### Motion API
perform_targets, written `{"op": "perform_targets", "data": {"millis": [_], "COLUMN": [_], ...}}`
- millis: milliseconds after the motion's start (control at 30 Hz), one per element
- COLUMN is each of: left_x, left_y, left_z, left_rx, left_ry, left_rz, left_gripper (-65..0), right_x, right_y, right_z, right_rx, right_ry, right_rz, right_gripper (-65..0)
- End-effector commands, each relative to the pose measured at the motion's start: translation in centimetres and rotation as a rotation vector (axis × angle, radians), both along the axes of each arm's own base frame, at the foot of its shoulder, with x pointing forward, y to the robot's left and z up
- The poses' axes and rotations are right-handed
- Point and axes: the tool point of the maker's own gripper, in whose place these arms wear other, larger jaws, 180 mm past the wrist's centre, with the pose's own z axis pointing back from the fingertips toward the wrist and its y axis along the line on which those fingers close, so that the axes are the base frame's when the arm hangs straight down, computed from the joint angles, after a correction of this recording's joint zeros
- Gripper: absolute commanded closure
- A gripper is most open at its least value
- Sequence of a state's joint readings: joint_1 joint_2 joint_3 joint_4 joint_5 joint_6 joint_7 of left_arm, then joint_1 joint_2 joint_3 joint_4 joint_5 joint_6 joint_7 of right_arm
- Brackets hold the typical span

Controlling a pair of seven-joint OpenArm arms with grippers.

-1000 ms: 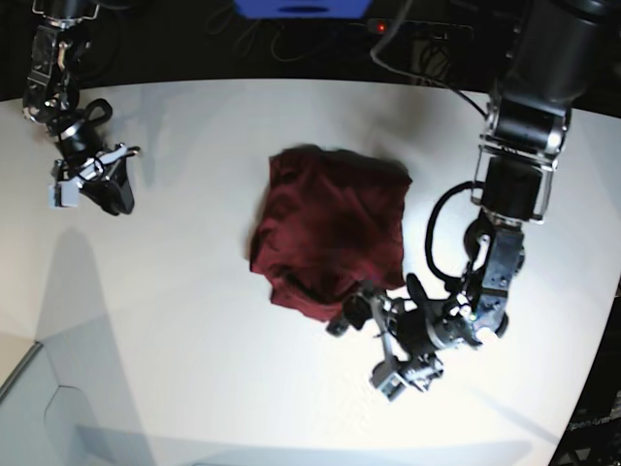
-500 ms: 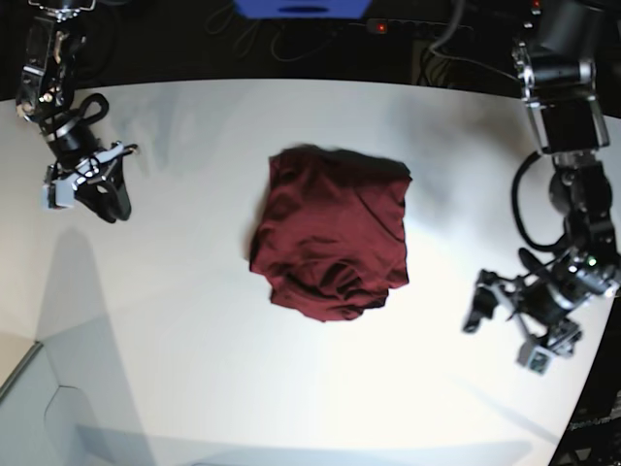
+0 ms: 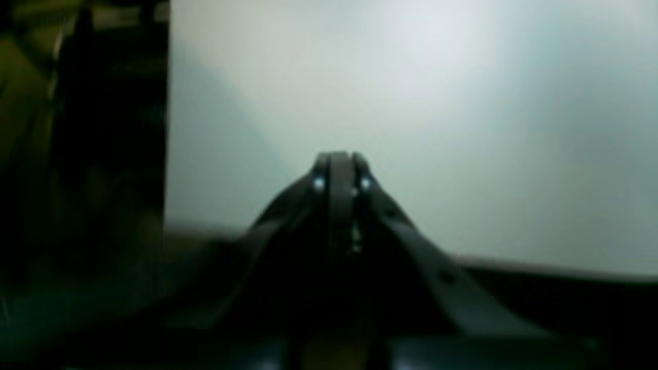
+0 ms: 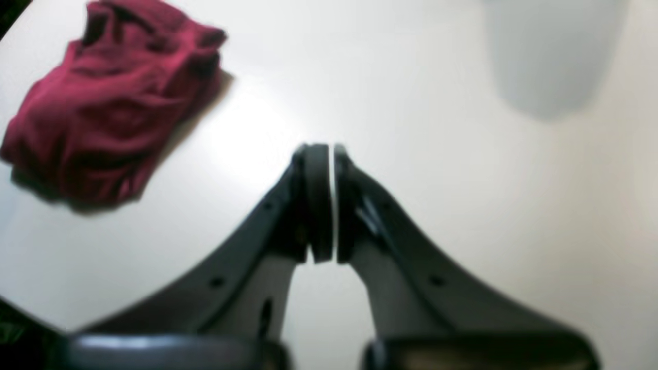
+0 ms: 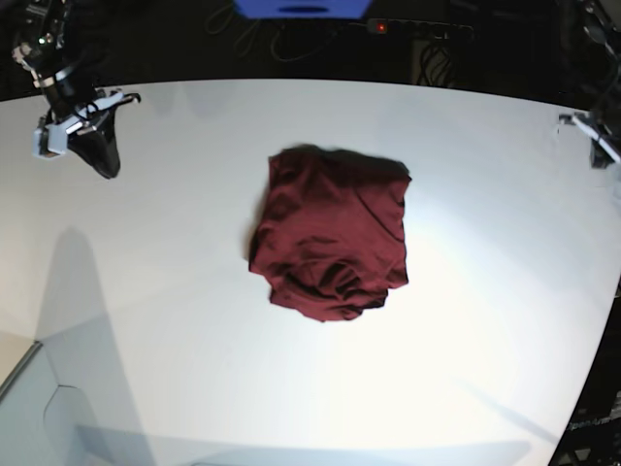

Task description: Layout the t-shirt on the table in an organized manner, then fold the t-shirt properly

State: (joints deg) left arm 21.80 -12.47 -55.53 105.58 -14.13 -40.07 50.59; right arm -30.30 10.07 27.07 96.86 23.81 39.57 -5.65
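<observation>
Shirt (image 5: 330,238), folded bundle, centre of worktop (image 5: 175,291); right gripper (image 4: 324,203) and left gripper (image 3: 339,174) closed, empty; risk: loose lower folds slumping open.

the left gripper (image 3: 339,169) is away from the t-shirt's (image 5: 332,233) near edge, pulled off to the table's (image 5: 485,146) far side, jaws now pressed together. the right gripper (image 5: 102,160) sits on the opposite side, closed too.

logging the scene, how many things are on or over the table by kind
t-shirt, maroon: 1
table, white: 1
grippers, dark, fingers shut: 2, the right gripper and the left gripper
total: 4
</observation>
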Motion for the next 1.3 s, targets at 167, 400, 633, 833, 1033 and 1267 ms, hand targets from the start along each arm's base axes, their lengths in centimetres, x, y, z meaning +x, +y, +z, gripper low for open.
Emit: {"op": "perform_targets", "data": {"millis": [167,400,633,833,1033,1267], "left_x": [-6.9,-13.4,-15.9,-16.5,-17.3,-19.4], "left_y": [0.5,1.4,1.2,-2.2,-8.2,-12.6], "left_z": [-0.8,-5.7,-13.8,-21.9,-26.9,-29.4], "left_rx": [-0.001,-0.086,-0.174,-0.390,-0.570,-0.441], "left_ry": [0.069,0.253,0.281,0.268,0.209,0.308], "left_rz": [0.107,0.201,0.219,0.245,0.279,0.137], "left_gripper": [0.0,0.0,0.0,0.0,0.0,0.0], "right_x": [-3.3,-8.4,-14.0,-18.0,-20.0,-22.9], "right_y": [-2.1,-2.5,-3.7,-2.5,1.6,3.1], "right_z": [-1.2,-4.1,-9.8,-16.2,-21.8,-25.8], "right_rx": [-0.010,0.007,0.079,0.185,0.313,0.332], "right_ry": [0.066,0.212,0.402,0.587,0.692,0.702], "right_rz": [-0.045,-0.087,-0.184,-0.225,-0.232,-0.369], "right_gripper": [0.0,0.0,0.0,0.0,0.0,0.0]}}
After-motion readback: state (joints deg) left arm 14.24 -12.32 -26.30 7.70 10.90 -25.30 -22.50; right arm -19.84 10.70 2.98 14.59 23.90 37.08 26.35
